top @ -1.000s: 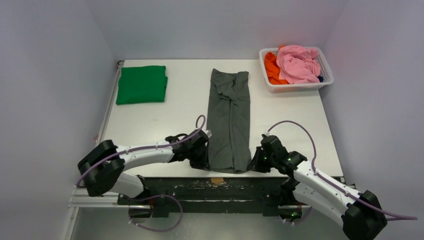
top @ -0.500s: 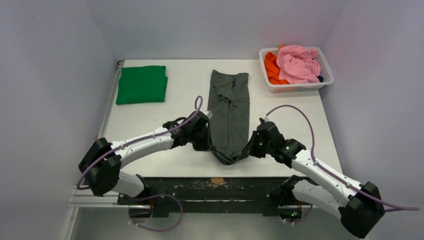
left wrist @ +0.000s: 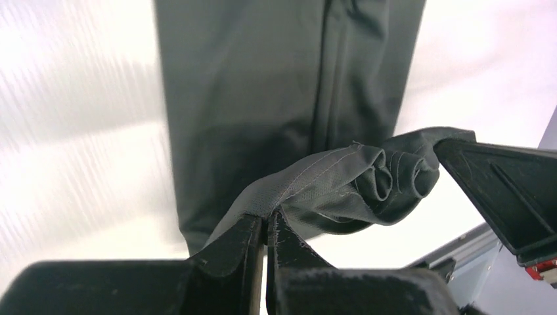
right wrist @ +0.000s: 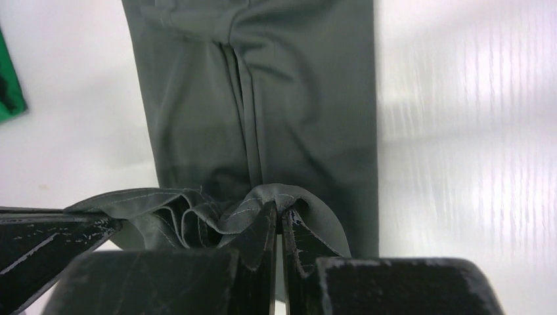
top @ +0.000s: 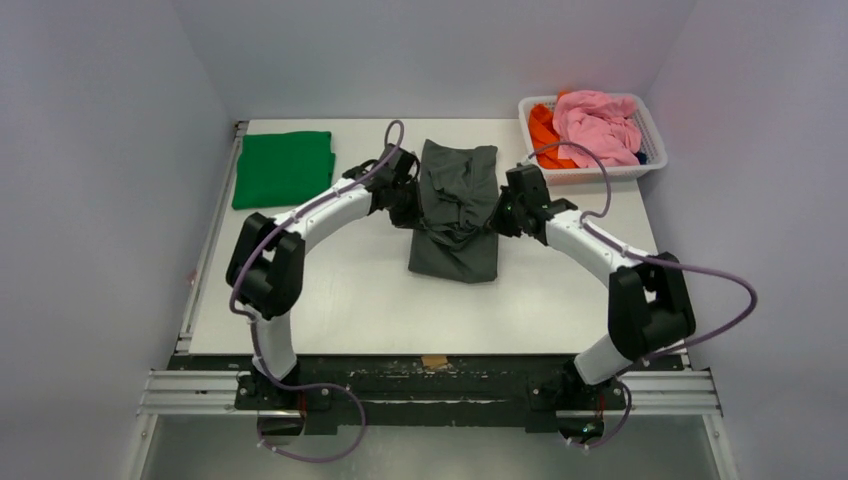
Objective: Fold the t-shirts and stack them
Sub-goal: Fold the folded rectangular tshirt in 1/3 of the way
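Observation:
The dark charcoal-grey t-shirt [top: 455, 250] lies as a long narrow strip in the table's middle, its near end lifted and doubled over toward the far end. My left gripper [top: 407, 203] is shut on the left corner of that hem [left wrist: 309, 180], and my right gripper [top: 498, 214] is shut on the right corner [right wrist: 263, 197]. Between them the hem sags in bunched folds above the flat part of the shirt [left wrist: 263, 92]. The bright green t-shirt [top: 284, 168] lies folded at the far left, apart from both grippers; a sliver of it [right wrist: 10, 92] shows in the right wrist view.
A white mesh basket [top: 585, 173] with pink and orange clothes stands at the far right corner. White walls close the table [top: 330, 290] in on three sides. Both arms stretch far over the table toward its back half.
Both grippers have carried the grey shirt's near hem from the table's front edge up and toward the far end, doubling the shirt over itself. The green shirt has not moved.

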You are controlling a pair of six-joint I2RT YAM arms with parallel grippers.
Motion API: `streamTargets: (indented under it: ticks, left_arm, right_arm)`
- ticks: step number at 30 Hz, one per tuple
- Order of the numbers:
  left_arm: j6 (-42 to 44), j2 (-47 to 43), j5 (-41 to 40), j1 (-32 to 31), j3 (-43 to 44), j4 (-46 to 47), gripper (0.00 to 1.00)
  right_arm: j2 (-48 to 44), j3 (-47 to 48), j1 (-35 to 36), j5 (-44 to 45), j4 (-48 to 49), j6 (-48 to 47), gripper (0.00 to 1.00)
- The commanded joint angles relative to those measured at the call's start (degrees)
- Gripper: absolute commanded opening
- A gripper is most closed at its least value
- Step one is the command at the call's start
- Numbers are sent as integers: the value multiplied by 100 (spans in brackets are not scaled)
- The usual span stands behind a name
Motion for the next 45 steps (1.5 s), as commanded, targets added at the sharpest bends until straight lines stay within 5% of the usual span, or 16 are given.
streamTargets:
  ticks: [1,6,10,13,16,18,21,25,31,37,41,45]
  left_arm:
    - [280,679,228,378,898,-390,4]
    - [453,1484,401,549,1774,-622,7]
    - [587,1796,563,664,2230,-597,22]
    - [680,1865,701,734,2553,-678,56]
    - [769,1591,623,770,2543,-779,81]
    - [812,1191,422,782,2206,-789,98]
    - [826,403,169,778,1391,-584,100]
    - [663,-651,-30,783,77,-328,100]
    - [294,-1951,-289,780,-1882,146,100]
    - [66,-2537,-187,778,-2888,426,100]
    - [-48,-2430,3,774,-3168,740,100]
    - [-81,-2098,91,774,-3136,836,100]
  right_arm:
    - [675,847,-214,-5,202,-316,0]
    - [1411,1371,-367,-26,249,-271,0]
    - [1723,1696,-528,74,379,-150,0]
    - [1924,2121,-637,39,239,-175,11]
    - [1893,2360,-685,360,-44,-196,49]
    - [1753,2415,-684,638,-326,-188,63]
    - [1217,1878,-667,699,18,-465,70]
    - [623,904,-424,-883,1031,-1213,74]
    - [1158,699,761,-1839,1241,-1632,73]
    - [2164,1362,955,-1777,1886,-1399,72]
    - [2881,2121,755,-785,2261,-1232,72]
    - [3266,2608,311,-1354,2568,-942,70]
